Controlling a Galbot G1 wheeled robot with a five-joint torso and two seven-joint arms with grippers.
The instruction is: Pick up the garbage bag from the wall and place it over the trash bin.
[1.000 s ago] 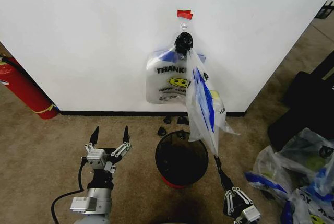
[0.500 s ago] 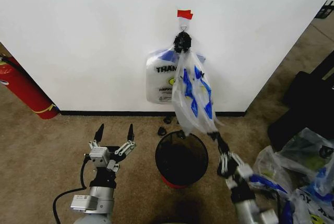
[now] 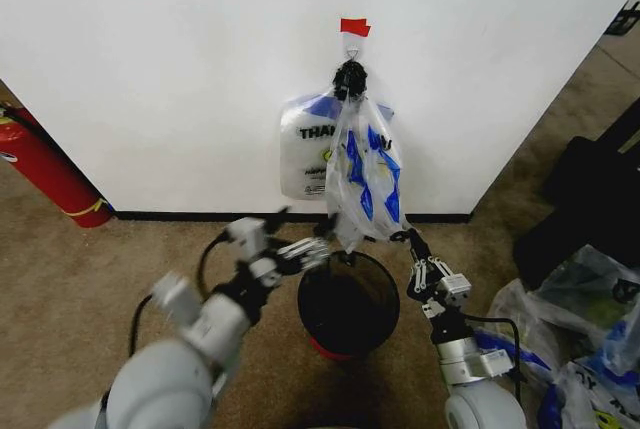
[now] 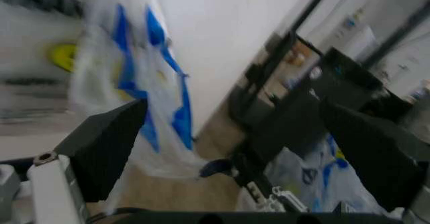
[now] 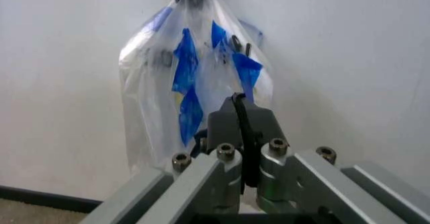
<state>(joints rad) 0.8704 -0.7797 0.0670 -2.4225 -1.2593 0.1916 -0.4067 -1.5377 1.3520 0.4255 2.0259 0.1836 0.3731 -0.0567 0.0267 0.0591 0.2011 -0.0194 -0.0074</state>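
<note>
Plain white wall [image 3: 150, 69] across the upper frame, with the thin clear garbage bag with blue patches [image 3: 365, 184] hanging at centre from a taped hook, just above the round black wire-mesh trash bin [image 3: 348, 304] on tan carpet. Left pincer [image 3: 300, 246] spread wide beside the bag's lower left corner. Right pincer [image 3: 412, 245] narrowed at the lower right corner, grip on plastic uncertain. Risks: thin film slipping or tearing at the hook, the whitish smiley bag [image 3: 305, 154] behind dragged along.

A white wall [image 3: 180, 69] with a black baseboard [image 3: 200, 216] is met by tan carpet [image 3: 80, 289]. Black furniture [image 3: 590, 199] is seen at the right, where the carpet runs on.
</note>
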